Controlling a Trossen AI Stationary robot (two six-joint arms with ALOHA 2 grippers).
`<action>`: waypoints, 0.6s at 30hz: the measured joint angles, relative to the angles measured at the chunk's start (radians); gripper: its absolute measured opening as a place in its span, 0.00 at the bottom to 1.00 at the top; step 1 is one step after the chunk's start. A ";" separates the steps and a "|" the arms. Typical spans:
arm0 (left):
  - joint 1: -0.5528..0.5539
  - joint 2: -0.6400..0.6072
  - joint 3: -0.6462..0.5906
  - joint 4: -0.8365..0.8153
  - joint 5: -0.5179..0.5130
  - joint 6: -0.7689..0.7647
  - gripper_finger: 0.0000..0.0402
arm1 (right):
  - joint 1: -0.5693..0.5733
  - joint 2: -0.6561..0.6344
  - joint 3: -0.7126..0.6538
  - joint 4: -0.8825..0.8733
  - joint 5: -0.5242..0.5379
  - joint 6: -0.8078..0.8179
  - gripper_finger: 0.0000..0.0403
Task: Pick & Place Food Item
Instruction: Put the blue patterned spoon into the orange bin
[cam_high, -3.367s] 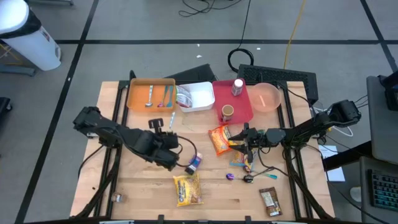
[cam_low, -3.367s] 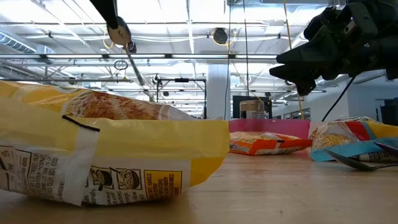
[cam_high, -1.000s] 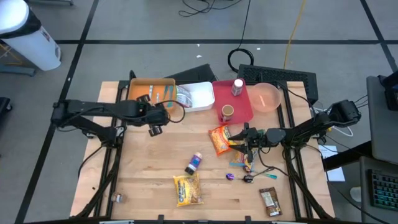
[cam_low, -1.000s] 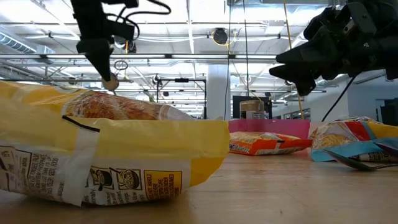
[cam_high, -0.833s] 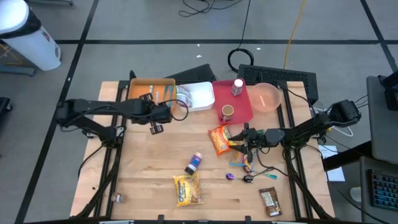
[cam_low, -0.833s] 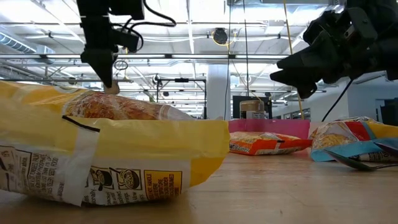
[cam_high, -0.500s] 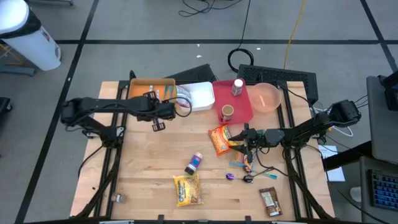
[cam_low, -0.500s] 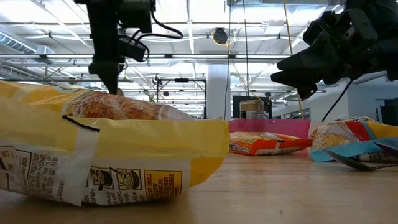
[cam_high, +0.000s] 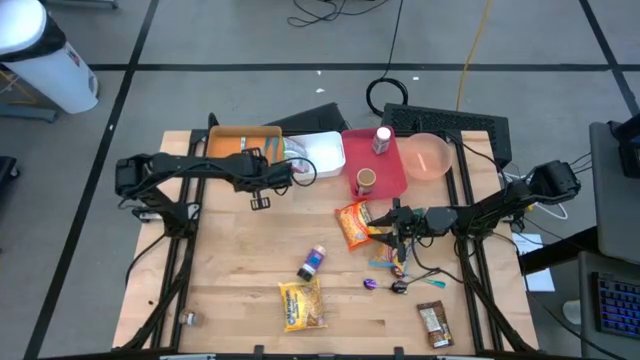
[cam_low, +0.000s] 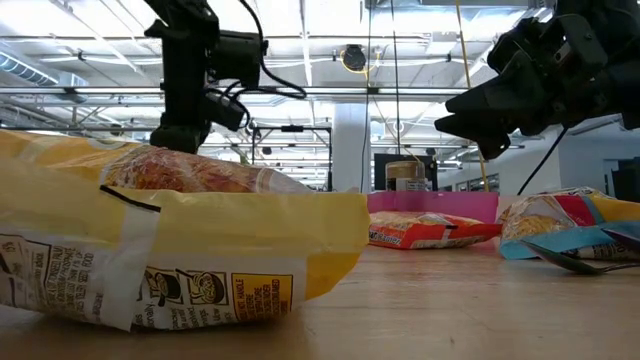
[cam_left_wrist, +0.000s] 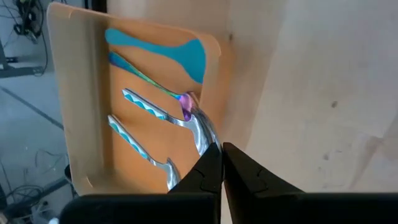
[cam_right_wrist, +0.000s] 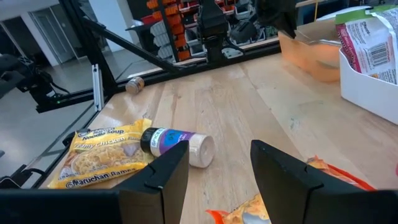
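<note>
Yellow noodle soup packet (cam_high: 301, 304): flat on counter (cam_high: 230, 260), near front edge. Small bottle (cam_high: 312, 262), purple-blue label, black cap: on its side, just behind noodle packet. Orange snack bag (cam_high: 353, 224): crumpled, flat, mid-counter, in front of red tray (cam_high: 392, 175). Brown snack bar (cam_high: 434, 324): flat at front right corner. Bagged food (cam_high: 296, 154), red-green print: in white bin (cam_high: 322, 156) at back.

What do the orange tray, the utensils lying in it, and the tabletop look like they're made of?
Orange tray: probably moulded plastic, matte, with rounded corners and a raised rim. Utensils: shiny silvery heads suggest metal; the teal handles look like coloured plastic, though that is uncertain. Tabletop: light wood, butcher-block style, with visible plank seams and grain.
</note>
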 joint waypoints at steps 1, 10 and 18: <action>0.009 0.004 0.000 0.000 0.000 0.001 0.01 | 0.000 0.000 0.000 -0.001 0.000 0.000 0.41; 0.060 0.014 0.000 0.026 0.043 0.019 0.01 | 0.000 0.000 0.000 -0.001 0.000 0.000 0.41; 0.081 0.014 0.000 0.058 0.098 0.035 0.09 | 0.000 0.000 0.000 -0.001 0.000 0.000 0.41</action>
